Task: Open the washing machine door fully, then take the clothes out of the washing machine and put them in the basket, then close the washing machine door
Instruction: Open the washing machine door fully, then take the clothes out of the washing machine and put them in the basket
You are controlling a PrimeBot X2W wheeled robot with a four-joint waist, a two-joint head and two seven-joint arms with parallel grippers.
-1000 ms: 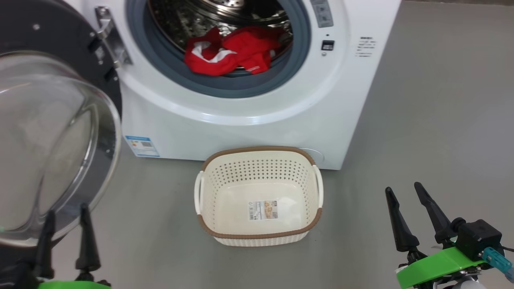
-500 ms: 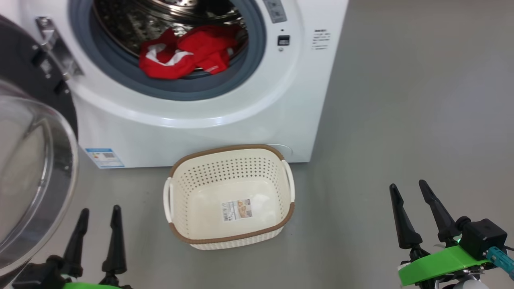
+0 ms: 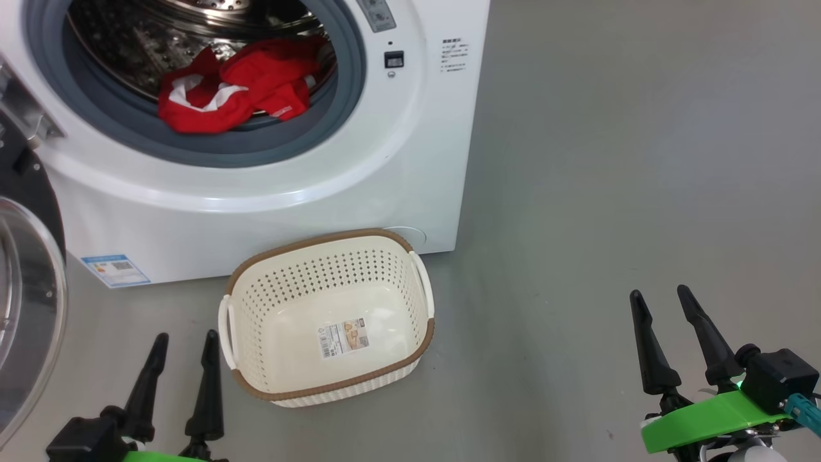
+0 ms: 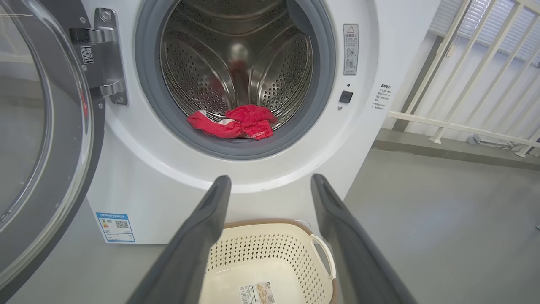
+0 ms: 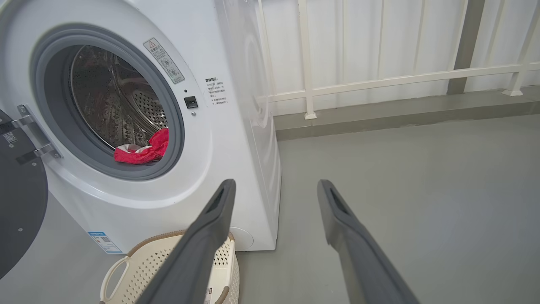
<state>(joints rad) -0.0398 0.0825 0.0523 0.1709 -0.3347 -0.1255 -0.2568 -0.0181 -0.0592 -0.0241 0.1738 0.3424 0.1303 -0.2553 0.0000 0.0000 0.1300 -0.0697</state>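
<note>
As the head camera has swung right since the earlier frames, the washing machine (image 3: 256, 212), basket (image 3: 321, 239) and wide-open door (image 3: 32, 321) sit further left in its view, while the things themselves keep their places. Red clothes (image 3: 237, 83) lie at the drum (image 3: 115, 51) mouth. The basket stands just before the machine. Left gripper (image 3: 186, 335) and right gripper (image 3: 659, 292) hover low, fingers spread and free. The left wrist view adds the door hinge (image 4: 103, 59). The right wrist view adds a white railing (image 5: 379, 80).

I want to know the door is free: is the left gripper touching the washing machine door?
Apart. The head view shows a strip of bare floor between the open left gripper and the washing machine door.
</note>
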